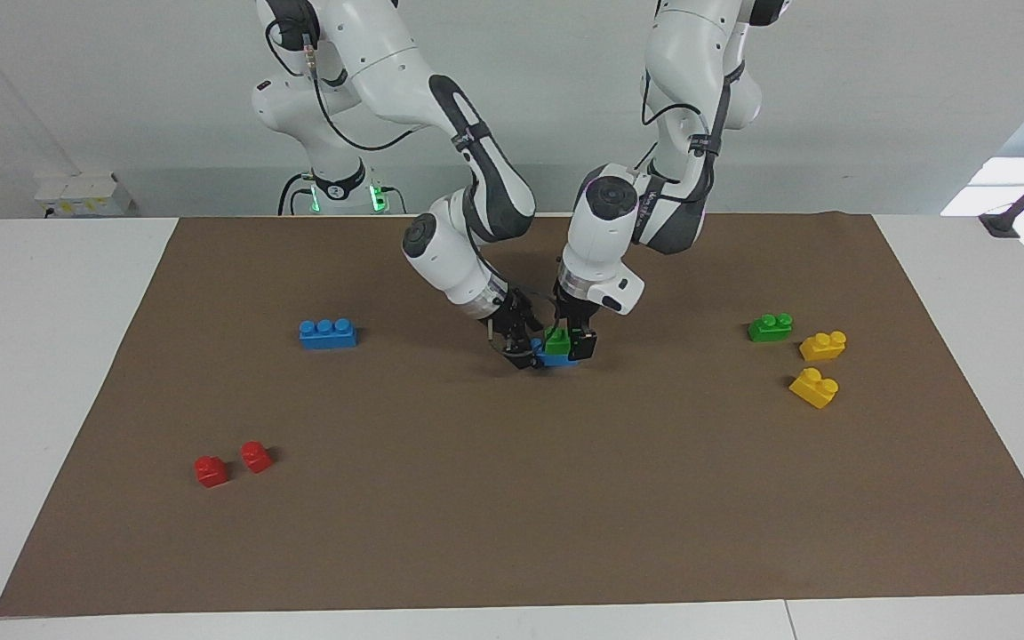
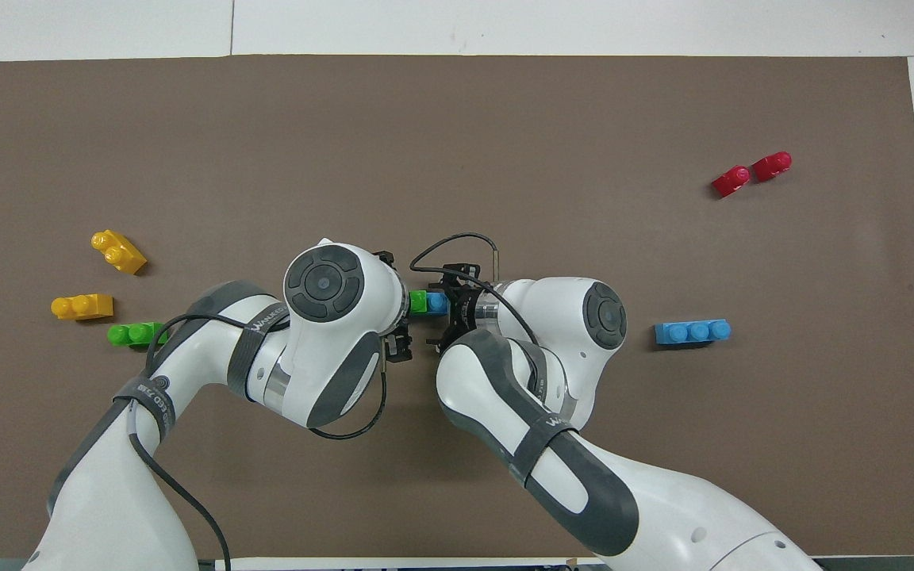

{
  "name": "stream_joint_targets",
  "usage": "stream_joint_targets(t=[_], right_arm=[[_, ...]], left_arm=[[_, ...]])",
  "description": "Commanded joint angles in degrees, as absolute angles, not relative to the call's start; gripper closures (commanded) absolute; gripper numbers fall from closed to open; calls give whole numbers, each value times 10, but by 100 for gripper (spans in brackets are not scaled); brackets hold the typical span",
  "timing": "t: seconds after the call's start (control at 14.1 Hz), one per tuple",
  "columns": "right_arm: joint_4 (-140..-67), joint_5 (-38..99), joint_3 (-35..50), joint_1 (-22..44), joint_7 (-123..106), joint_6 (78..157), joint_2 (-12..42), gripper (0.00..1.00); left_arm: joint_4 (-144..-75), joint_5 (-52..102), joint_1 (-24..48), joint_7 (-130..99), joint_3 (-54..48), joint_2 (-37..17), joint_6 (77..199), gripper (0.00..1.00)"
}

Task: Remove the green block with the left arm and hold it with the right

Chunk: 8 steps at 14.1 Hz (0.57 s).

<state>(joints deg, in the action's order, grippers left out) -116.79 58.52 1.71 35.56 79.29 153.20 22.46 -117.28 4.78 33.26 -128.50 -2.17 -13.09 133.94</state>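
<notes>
Open at green block (image 1: 556,340), apparently, left hand (image 1: 570,345)

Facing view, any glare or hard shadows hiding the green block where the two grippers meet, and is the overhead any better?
Facing view: even light, no glare, soft shadows; the green block shows between the grippers. Overhead view: equally even, but the left arm's wrist covers most of the block, leaving only a sliver.

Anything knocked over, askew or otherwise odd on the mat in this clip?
Nothing stands out. The green block sits squarely on a blue brick mid-mat, with the left gripper and right gripper at the pair. The loose bricks near both ends of the mat all sit studs up.
</notes>
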Motion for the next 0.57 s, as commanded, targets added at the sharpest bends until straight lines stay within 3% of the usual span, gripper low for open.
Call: stream_joint_targets(t=[0.0,0.14,0.21,0.5], right_arm=[[-1162,605,20,352,774,1542,232,30],[-1162,605,20,351,774,1542,232,66],[-1161,605,20,350,774,1542,232,100],[-1160,606,20,352,763,1545,233,100]], left_arm=[[-1170,49,343,-1288,-12,-127,1323,9],[-1170,49,343,-1285,-12,-127,1322,10],[-1170,49,343,-1284,-12,-127,1322,10],[-1170,49,343,-1284,-12,-127,1322,11]])
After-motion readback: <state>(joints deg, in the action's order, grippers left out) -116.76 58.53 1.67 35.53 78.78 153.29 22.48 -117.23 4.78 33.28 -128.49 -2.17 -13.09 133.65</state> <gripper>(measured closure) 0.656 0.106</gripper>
